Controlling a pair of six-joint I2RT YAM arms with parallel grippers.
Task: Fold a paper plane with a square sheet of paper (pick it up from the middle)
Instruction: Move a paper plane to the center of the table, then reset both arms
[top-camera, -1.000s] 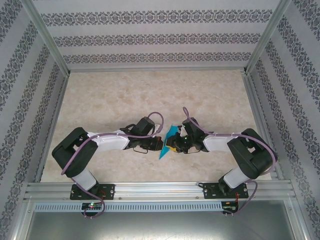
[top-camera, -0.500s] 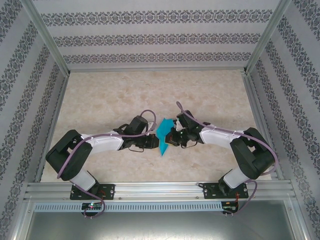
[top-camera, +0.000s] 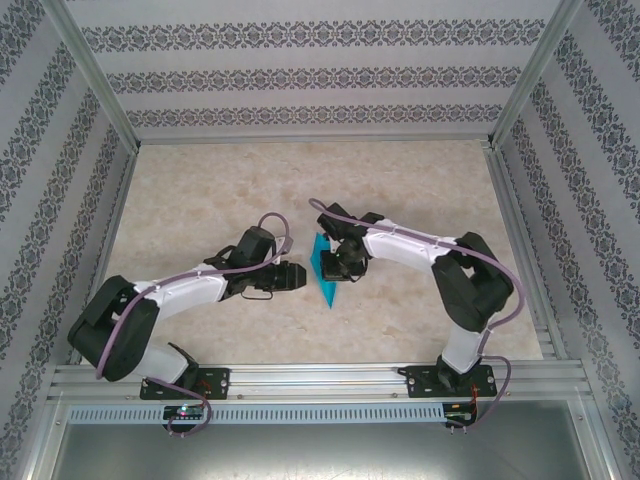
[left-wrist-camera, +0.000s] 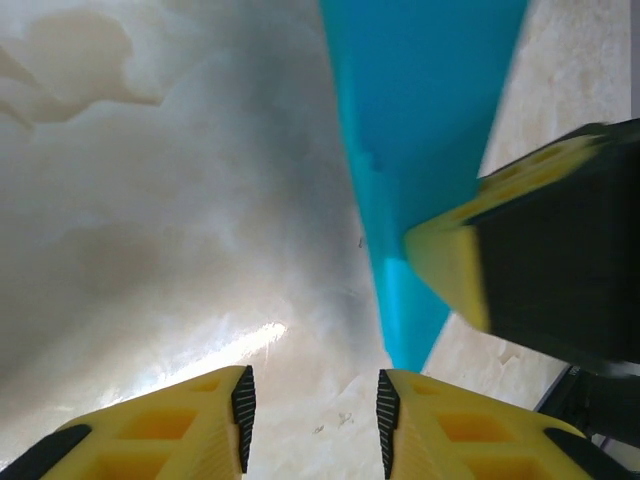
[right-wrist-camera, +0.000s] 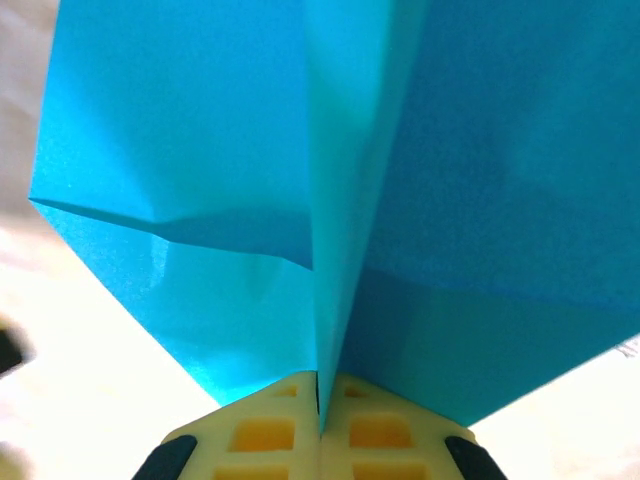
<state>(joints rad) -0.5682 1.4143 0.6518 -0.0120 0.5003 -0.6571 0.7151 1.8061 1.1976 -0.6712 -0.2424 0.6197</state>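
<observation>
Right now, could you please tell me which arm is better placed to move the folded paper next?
Right, I'd say. The right gripper is shut on the folded teal paper at its crease; the left gripper is open, empty, apart from the paper.

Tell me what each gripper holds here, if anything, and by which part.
The right gripper holds the folded blue paper, jaws closed on its centre fold. The left gripper holds nothing: its jaws stand apart, short of the paper.
</observation>
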